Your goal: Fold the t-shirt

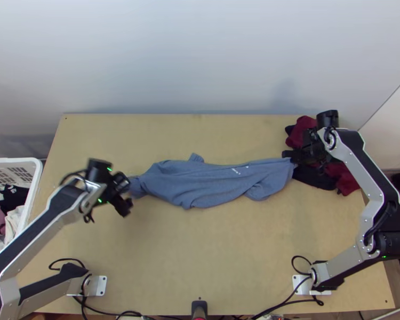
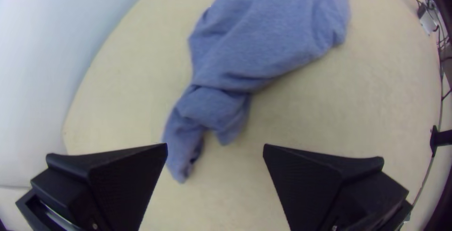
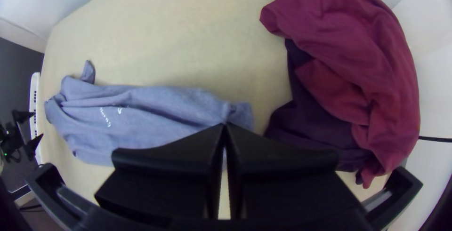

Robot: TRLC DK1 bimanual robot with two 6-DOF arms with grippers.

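T-shirt (image 1: pixel 216 184): strung out and bunched across mid-frame, no neat fold yet, so basically all left to do. Wide open and empty at left gripper (image 2: pixel 215 145), pinched tight on one end at right gripper (image 3: pixel 225 124).

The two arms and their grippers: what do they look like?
The left arm and right arm have silver-grey links, black joints, black cables and small green lights. The left gripper and right gripper are black, each with two wide, flat fingers.
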